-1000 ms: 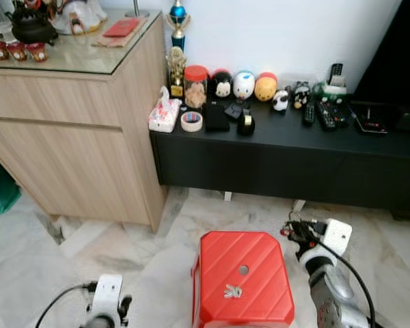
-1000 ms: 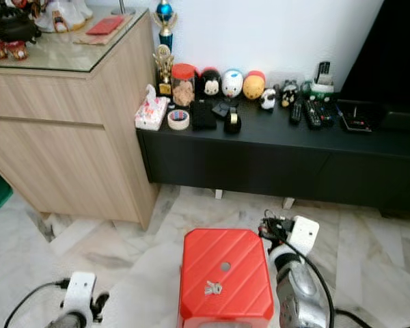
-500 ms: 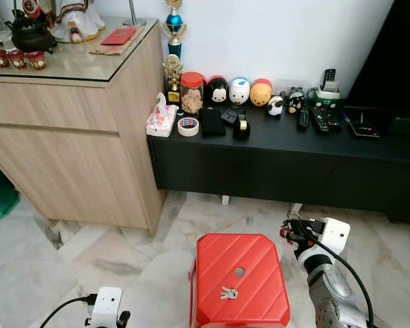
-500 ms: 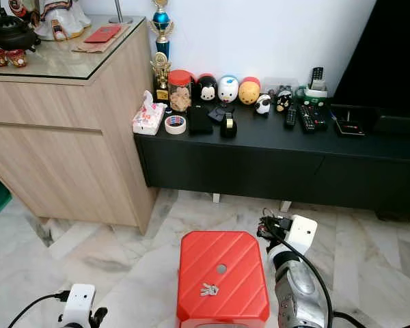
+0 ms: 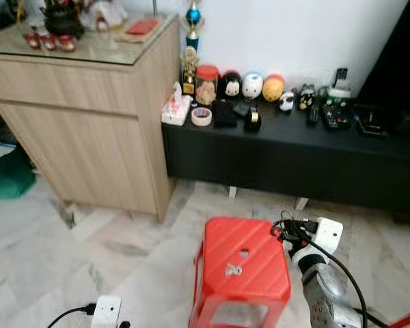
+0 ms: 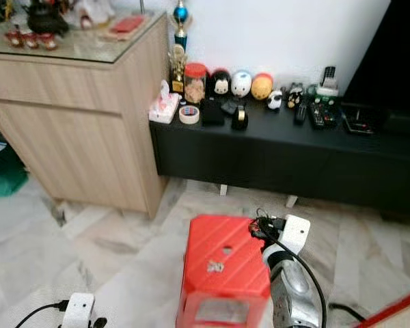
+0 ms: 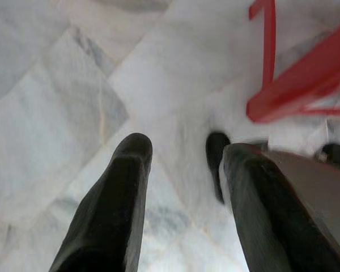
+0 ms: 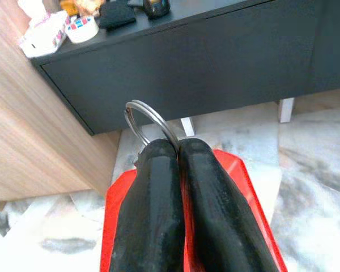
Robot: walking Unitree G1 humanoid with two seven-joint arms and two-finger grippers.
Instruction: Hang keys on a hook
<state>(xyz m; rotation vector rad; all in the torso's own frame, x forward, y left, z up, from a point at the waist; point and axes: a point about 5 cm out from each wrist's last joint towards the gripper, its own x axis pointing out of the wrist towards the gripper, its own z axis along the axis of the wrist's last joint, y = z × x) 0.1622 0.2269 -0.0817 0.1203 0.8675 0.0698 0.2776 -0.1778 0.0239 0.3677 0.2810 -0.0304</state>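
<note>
My right gripper (image 5: pixel 288 230) hovers at the far right corner of a red plastic stool (image 5: pixel 242 270), well above the floor. Its two black fingers (image 8: pixel 158 170) are shut on a silver key ring (image 8: pixel 151 119), which sticks out past the tips in the right wrist view. A small white item (image 5: pixel 232 270) lies on the stool's top. My left gripper (image 7: pixel 178 148) hangs low over the marble floor (image 7: pixel 56 102), fingers apart with nothing between them.
A long black TV bench (image 5: pixel 294 147) with toys, tape rolls and remotes runs along the wall ahead. A wooden cabinet (image 5: pixel 89 116) with a glass top stands to its left. A red stool frame (image 7: pixel 294 96) is near the left gripper.
The whole picture has shifted as the camera moved; the stool's front side now shows. The right gripper keeps its hold on the key ring beside the stool.
</note>
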